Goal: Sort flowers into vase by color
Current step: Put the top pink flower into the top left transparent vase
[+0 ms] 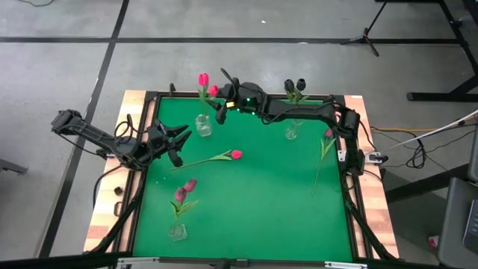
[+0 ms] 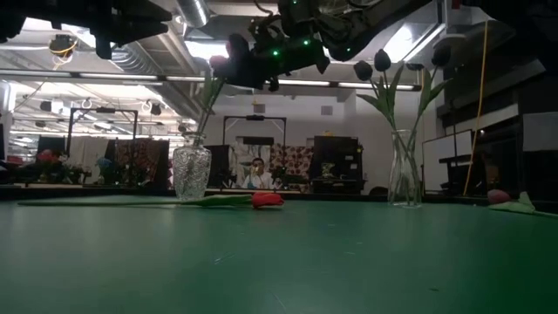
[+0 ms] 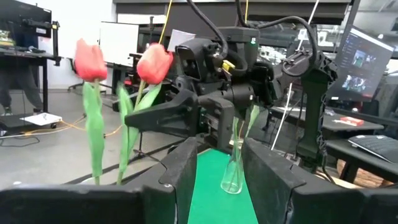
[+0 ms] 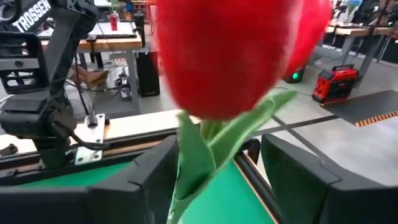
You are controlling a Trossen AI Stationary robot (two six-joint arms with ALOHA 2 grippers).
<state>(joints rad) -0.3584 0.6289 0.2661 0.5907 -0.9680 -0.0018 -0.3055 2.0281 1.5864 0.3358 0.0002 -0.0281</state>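
Note:
A clear vase (image 1: 203, 125) at the far left holds two pink-red tulips (image 1: 203, 78). My right gripper (image 1: 222, 108) reaches along the far edge and stands open, a finger on each side of one tulip's stem and leaf (image 4: 199, 168), just under its head (image 4: 230, 56). My left gripper (image 1: 178, 138) waits open above the table's left edge, holding nothing. Another pink-red tulip (image 1: 236, 155) lies flat mid-table. A far-right vase (image 1: 291, 131) holds near-black tulips (image 1: 296, 84). A near-left vase (image 1: 177, 232) holds maroon-pink tulips (image 1: 185, 190). My right gripper comes level at the tulip in the far-left vase, and its fingers (image 4: 155, 174) flank the leaf and stem below the head. Whether a finger touches the leaf (image 4: 186, 155) I cannot tell. The tulip stands upright in the vase.
One more tulip (image 1: 327, 136) lies near the table's right edge, its stem running toward the near side. The green mat's near right part (image 1: 284, 217) is bare. A raised dark frame (image 1: 149, 119) borders the table. A person sits far off in the room (image 2: 255, 174).

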